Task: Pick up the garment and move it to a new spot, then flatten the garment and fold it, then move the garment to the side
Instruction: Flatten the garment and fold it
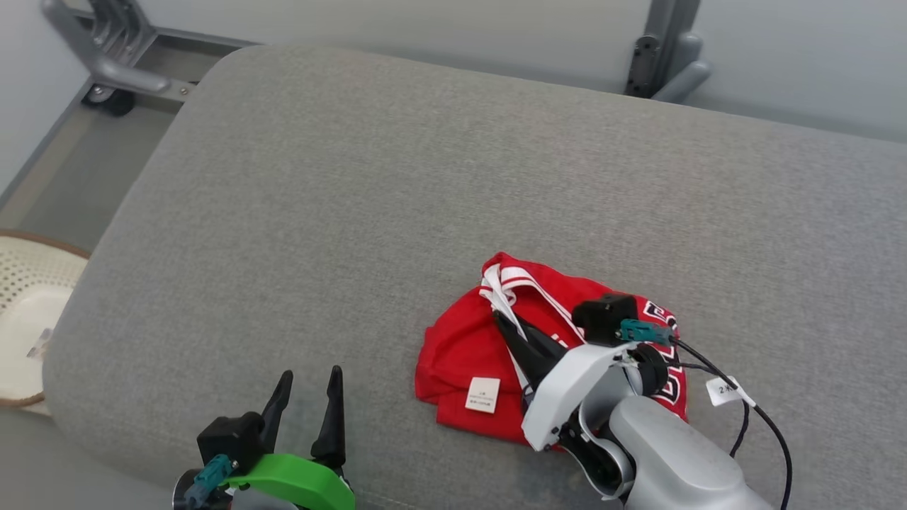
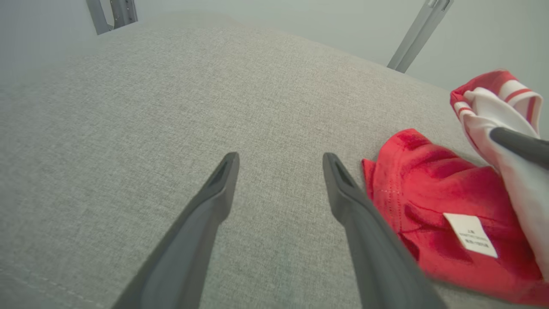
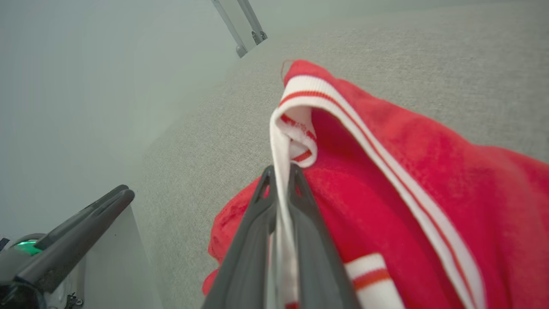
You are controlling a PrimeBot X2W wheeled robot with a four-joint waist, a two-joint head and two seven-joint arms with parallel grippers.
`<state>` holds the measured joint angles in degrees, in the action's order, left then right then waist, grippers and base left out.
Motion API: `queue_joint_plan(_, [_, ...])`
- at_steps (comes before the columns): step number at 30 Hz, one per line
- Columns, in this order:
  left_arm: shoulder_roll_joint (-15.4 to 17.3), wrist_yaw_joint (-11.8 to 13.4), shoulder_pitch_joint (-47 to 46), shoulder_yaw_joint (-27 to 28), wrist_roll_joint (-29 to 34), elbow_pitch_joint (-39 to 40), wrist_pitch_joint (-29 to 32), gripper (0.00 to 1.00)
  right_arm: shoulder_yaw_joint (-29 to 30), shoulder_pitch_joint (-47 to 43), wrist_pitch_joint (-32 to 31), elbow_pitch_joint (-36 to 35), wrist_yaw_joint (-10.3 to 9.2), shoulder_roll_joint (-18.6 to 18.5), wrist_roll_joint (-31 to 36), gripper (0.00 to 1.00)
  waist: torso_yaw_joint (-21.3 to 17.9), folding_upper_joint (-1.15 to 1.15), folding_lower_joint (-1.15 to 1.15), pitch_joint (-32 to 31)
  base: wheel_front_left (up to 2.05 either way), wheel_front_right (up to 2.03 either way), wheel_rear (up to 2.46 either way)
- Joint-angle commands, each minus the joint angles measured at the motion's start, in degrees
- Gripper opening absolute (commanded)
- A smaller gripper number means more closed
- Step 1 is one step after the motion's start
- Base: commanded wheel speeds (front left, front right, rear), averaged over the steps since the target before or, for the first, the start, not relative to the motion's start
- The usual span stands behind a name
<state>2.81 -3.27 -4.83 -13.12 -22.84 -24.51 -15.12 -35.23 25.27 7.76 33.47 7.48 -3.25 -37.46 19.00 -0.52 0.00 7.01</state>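
Note:
The garment (image 1: 468, 347) is a crumpled red jersey with white and red striped trim and a white label, lying on the grey cushion near its front edge. My right gripper (image 1: 504, 320) is shut on the white trim band, which passes between its two dark fingers in the right wrist view, garment (image 3: 386, 180), gripper (image 3: 281, 174). My left gripper (image 1: 310, 380) stands open over bare cushion to the left of the garment, nothing between its fingers. In the left wrist view the gripper (image 2: 279, 161) is open and the garment (image 2: 429, 189) lies to the right.
The grey cushion (image 1: 397, 184) spreads wide to the back and left. A woven cream basket (image 1: 28, 312) sits on the floor at the left. Grey metal frame legs (image 1: 113, 64) stand behind the cushion. A black cable with a tag (image 1: 726, 389) runs along my right arm.

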Motion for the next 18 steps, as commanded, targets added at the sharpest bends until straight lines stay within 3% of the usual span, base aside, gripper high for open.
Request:
queue_joint_plan(1, [0.18, 0.4, -0.95, -0.07, -0.54, -0.07, 0.0, 1.0, -0.6, 1.15, 0.58, 0.85, 0.0, 0.09, -0.34, 0.0, 4.77, 0.52, 0.0, 2.0, 0.0, 0.0, 0.0])
queue_joint_plan(4, [0.17, 0.51, -0.81, -0.32, -0.81, -0.04, 0.0, 1.0, -3.03, 3.01, 1.56, 3.21, 0.0, 0.16, -1.93, 0.0, 5.8, 0.52, 0.0, 2.15, 0.0, 0.0, 0.0])
queue_joint_plan(5, [0.17, 0.59, -0.73, -0.31, -0.84, -0.04, 0.0, 1.0, -4.01, 3.51, 1.8, 3.51, 0.01, 0.22, -2.89, 0.3, 5.94, 0.52, 0.0, 2.11, 0.0, 0.0, 0.0])
queue_joint_plan(6, [0.18, 0.71, -0.59, -0.21, -0.86, -0.04, 0.0, 1.0, -4.89, 4.0, 2.35, 3.65, 0.0, 0.25, -3.89, 0.92, 5.88, 0.52, 0.0, 2.05, 0.0, 0.0, 0.0])
queue_joint_plan(7, [0.17, 0.85, -0.46, 0.04, -0.88, -0.01, 0.0, 1.0, -5.65, 4.58, 2.97, 3.56, 0.0, 0.22, -4.79, 1.0, 5.63, 0.52, 0.0, 1.98, 0.0, 0.0, 0.0])
queue_joint_plan(12, [0.18, 1.06, -0.05, 1.65, -0.5, 0.45, 0.0, 1.0, -7.34, 6.23, 6.14, 3.03, 0.0, 0.12, -6.94, 1.0, 2.19, 0.52, 0.0, 1.24, 0.0, 0.0, 0.0])
queue_joint_plan(18, [0.2, 1.08, 0.53, 3.81, 0.66, 1.12, 0.0, 1.0, 1.38, 5.26, 7.43, -1.05, 0.0, -1.09, -4.91, 1.0, -3.43, 0.52, 0.0, -0.15, 0.0, 0.0, 0.0])
